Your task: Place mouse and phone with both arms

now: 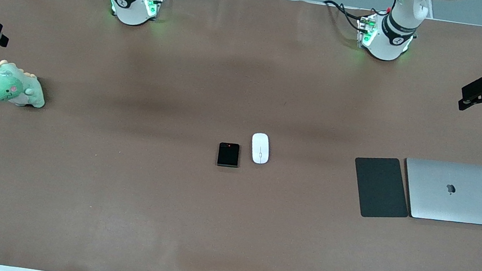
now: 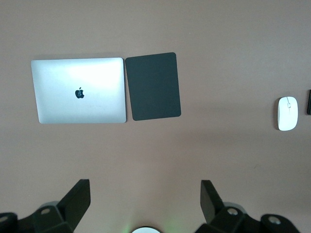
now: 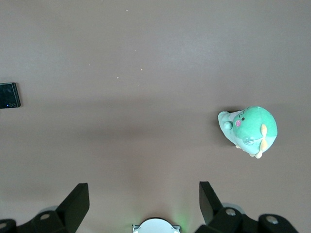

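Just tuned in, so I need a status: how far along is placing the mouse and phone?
Nothing looks done yet. The mouse and phone lie side by side mid-table, untouched. Nothing is in hand: the left gripper hangs open over bare table near the pad and laptop; the right gripper hangs open near the plush. Both pickups and placements remain.

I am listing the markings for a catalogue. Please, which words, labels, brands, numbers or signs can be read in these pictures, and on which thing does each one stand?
No word or number can be read.
Apple logo, a sign without letters: on the lid of the silver laptop.
Small marks on the black bands of the arm bases: too small to read.
Phone, mouse, dark pad, plush toy: no text visible.
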### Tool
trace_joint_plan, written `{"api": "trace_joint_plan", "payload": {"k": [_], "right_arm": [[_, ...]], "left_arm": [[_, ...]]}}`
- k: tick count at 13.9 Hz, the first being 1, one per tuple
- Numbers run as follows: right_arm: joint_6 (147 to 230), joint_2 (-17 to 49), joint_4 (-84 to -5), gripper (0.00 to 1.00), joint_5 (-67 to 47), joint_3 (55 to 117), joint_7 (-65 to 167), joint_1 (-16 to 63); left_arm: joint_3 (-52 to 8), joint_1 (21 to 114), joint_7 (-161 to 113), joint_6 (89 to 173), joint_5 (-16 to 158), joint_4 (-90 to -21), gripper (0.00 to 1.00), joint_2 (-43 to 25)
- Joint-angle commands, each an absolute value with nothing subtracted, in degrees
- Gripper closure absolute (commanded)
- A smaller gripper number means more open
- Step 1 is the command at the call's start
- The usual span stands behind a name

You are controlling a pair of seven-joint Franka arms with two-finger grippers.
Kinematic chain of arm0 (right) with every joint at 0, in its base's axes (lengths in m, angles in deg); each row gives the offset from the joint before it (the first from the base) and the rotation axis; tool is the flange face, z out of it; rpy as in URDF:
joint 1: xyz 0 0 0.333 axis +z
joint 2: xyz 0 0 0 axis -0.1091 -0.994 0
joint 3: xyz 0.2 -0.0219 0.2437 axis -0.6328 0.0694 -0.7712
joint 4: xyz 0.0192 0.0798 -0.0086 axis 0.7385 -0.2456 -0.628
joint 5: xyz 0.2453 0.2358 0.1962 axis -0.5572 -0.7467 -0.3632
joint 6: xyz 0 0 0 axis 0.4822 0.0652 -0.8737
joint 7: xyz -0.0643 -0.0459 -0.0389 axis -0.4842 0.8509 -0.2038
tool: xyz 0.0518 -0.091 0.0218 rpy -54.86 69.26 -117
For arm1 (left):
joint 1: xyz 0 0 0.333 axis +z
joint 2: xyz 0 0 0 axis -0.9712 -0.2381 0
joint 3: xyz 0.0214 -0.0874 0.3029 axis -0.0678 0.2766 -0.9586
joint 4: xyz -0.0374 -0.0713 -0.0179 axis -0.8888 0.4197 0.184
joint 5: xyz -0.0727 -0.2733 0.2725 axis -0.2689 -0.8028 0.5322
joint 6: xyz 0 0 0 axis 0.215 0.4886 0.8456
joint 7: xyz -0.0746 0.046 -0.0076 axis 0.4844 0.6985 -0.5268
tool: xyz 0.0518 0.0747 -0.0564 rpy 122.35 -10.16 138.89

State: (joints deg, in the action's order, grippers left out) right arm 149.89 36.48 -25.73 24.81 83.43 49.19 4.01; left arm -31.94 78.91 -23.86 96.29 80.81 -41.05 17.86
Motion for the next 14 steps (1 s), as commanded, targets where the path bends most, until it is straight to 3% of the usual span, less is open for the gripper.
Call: {"api": "trace_joint_plan", "payload": {"k": [1,14], "right_arm": [[150.1,37.3,-26.5,0.0,24.1,82.5,48.6,2.9],[150.0,37.3,-26.4,0.0,24.0,82.5,48.7,2.9]], "left_arm": [[-31.9,79.3,-22.9,95.8,80.5,-40.9,0.0,18.6],[-31.9,79.2,-24.2,95.9,80.3,-40.7,0.0,17.3]]}}
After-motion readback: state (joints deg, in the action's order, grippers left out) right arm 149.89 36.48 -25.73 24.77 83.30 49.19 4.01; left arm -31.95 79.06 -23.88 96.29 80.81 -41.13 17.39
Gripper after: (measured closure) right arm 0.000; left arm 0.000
